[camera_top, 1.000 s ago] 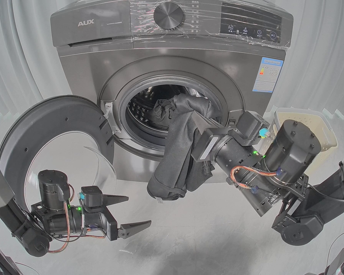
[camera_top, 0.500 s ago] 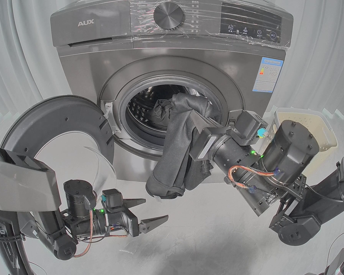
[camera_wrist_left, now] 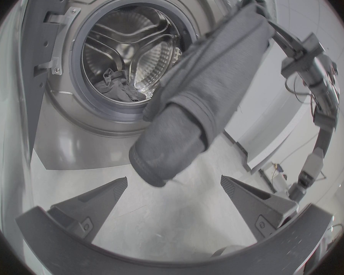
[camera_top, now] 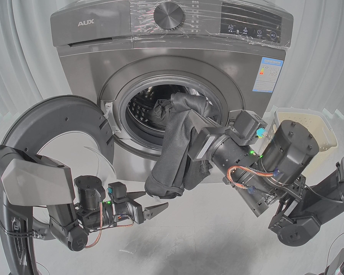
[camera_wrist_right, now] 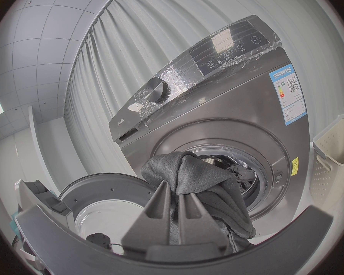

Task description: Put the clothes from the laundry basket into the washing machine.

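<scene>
Below right tool, clenched on garment, tail is draped outside drum; slide-out is risked on release; left tool spread wide.

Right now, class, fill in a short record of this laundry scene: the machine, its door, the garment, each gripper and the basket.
washing machine: front loader, grey
door: swung fully open, on the robot's left
drum: a small dark cloth lies inside
garment: dark, top at the drum's mouth, the rest hanging outside
right gripper: shut on the garment, at the opening
left gripper: open, low, by the garment's hanging end
basket: pale, beside the machine, on the robot's right
</scene>
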